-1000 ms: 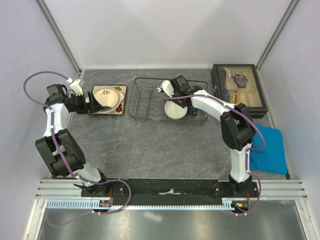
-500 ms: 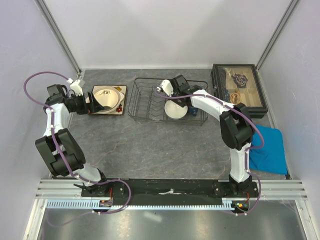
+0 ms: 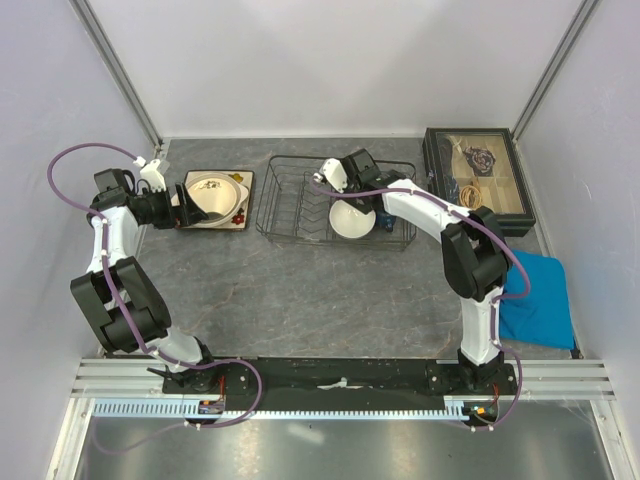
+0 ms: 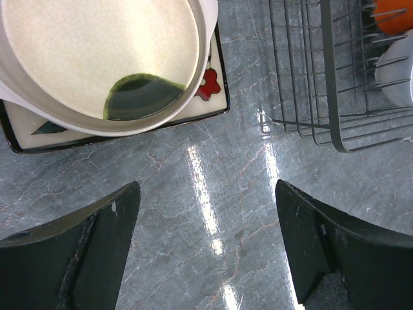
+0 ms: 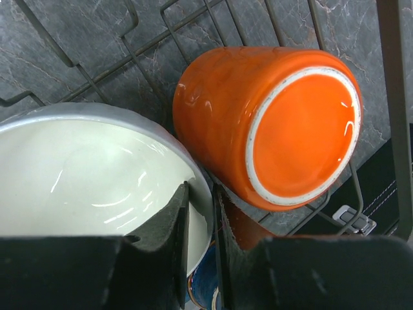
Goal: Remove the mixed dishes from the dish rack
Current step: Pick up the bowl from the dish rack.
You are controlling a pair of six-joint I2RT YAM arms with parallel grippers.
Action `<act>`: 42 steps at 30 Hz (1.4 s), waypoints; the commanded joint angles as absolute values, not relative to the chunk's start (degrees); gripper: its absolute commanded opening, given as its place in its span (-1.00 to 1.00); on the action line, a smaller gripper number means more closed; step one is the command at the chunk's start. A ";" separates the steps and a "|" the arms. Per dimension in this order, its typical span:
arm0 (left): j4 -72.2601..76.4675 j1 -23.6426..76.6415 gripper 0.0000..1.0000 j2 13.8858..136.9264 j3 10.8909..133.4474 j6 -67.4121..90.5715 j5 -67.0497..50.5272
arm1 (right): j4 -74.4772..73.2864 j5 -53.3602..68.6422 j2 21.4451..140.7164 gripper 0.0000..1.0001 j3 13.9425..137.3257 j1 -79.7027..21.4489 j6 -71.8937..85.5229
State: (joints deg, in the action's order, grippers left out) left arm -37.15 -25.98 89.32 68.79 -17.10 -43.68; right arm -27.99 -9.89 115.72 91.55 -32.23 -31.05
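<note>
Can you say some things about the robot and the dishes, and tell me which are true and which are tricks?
1. The right gripper pinches the rim of the white bowl. True.
2. The orange cup stands on the table outside the dish rack. False: it lies in the rack, beside the white bowl.
3. The left gripper holds the cream bowl. False: it is open and holds nothing; the bowl sits on the square plate.
4. A blue cloth lies near the right arm. True.

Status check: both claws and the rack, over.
Left claw open, off the cream bowl sitting on the square plate. Right claw shut on white bowl rim, inside dish rack. Orange cup close beside that bowl.
</note>
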 commanded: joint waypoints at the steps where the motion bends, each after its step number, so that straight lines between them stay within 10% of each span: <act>1: -35.60 -26.28 0.83 88.42 69.08 -18.72 -45.09 | -30.59 -9.93 113.82 -1.00 90.88 -31.46 -30.50; 42: -36.47 -26.28 0.83 87.02 69.08 -20.04 -51.49 | -37.97 -7.38 108.19 -1.00 103.97 -31.38 -25.93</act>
State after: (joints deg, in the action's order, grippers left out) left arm -37.17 -26.02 89.32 68.79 -17.12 -45.41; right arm -38.65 -7.66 112.44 99.18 -31.64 -27.18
